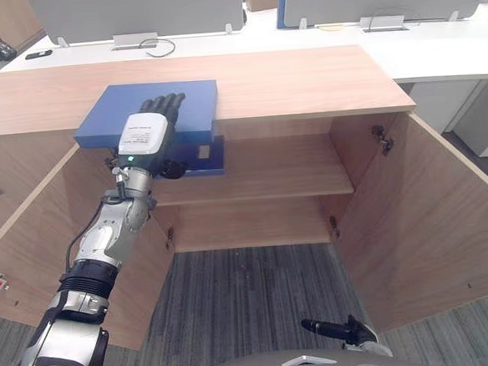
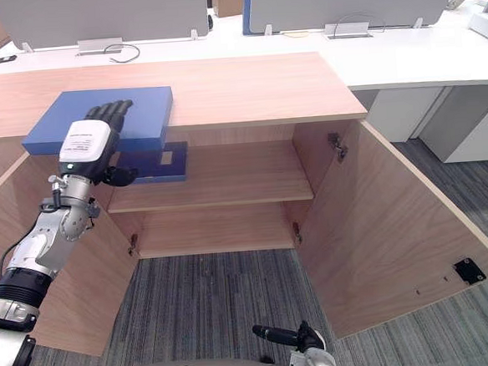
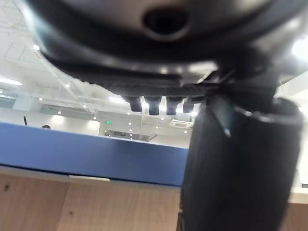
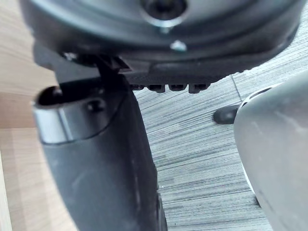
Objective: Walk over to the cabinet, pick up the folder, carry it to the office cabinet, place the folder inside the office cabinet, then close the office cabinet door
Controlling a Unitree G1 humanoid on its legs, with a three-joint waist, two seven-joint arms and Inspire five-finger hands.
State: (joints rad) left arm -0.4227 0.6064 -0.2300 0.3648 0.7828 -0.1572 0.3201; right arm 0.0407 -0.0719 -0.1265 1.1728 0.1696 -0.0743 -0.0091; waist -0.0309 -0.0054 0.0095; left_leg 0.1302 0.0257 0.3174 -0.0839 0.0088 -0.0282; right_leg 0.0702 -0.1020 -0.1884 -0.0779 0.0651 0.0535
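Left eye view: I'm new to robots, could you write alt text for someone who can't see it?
A robot's dark left hand hovers over a flat blue folder, fingers above it and thumb in front, at the front edge of a light wooden cabinet whose two doors stand open. Its right hand hangs low over grey striped carpet.

Left arm (image 1: 98,252) reaches up and forward from lower left, wrist straight. Left hand (image 1: 144,136) is palm down, fingers (image 1: 165,105) flat and straight above the folder (image 1: 189,99), thumb (image 1: 173,168) in front of its edge. Right hand (image 1: 342,330) hangs low near the body, fingers relaxed and pointing left, holding nothing.
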